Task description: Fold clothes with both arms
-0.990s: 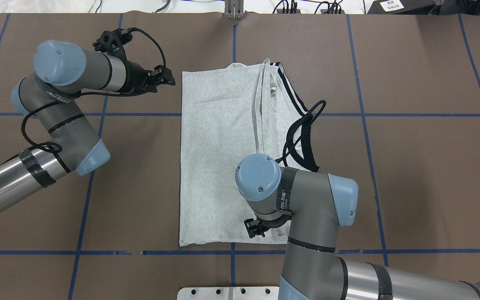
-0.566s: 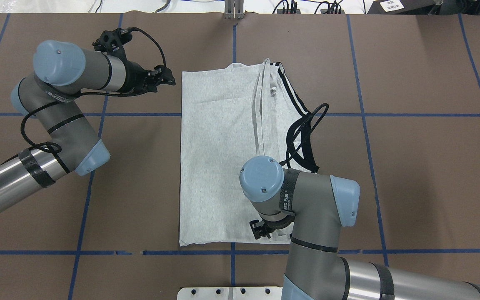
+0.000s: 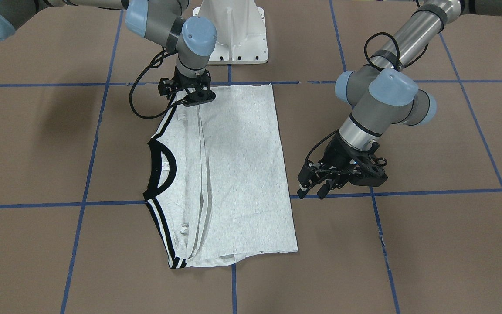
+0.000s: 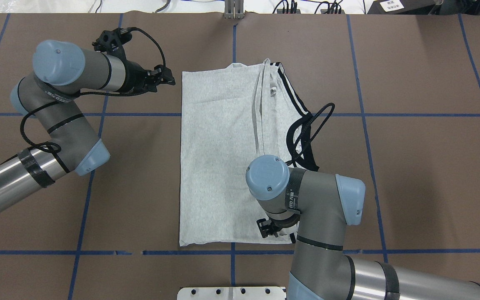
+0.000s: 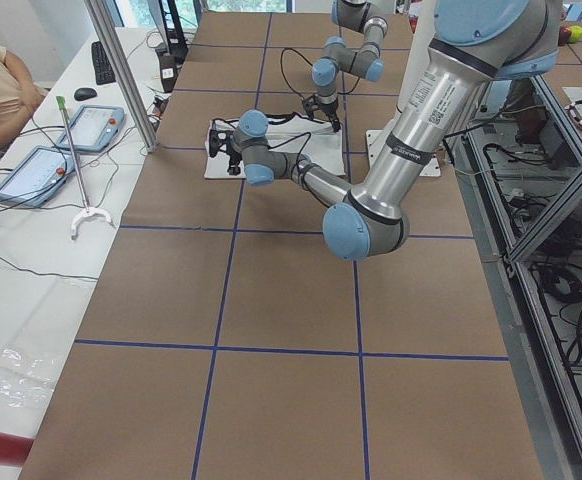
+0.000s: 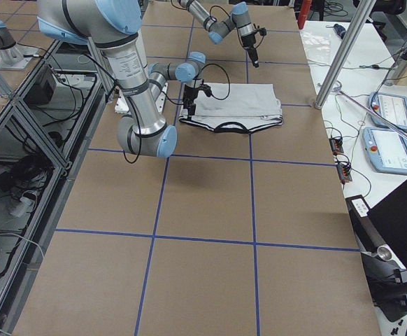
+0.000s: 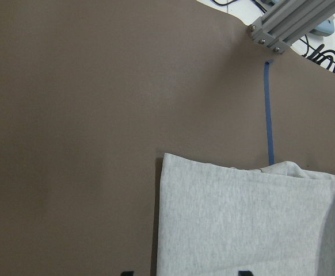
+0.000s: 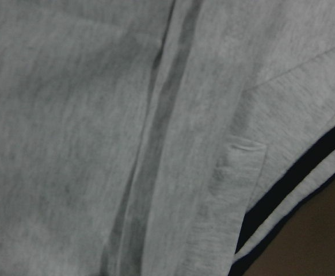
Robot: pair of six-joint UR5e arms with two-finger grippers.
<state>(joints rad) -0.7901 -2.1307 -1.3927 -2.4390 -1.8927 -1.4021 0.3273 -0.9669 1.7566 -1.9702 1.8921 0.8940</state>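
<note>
Soft heather-grey T-shirt (image 4: 219,166) lies folded in a long rectangle; left gripper (image 3: 311,192) hangs spread beside it; right gripper (image 3: 194,99), grip unreadable, has slid along the hem.

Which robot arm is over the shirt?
The right tool is the one over the T-shirt, at its edge nearest the robot's base. The left tool hangs off to the side, over the brown table.

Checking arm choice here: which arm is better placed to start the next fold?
Right, probably. The right hand sits over the shirt's edge nearest the robot; the left hand is open, off the cloth, beside its far corner.
</note>
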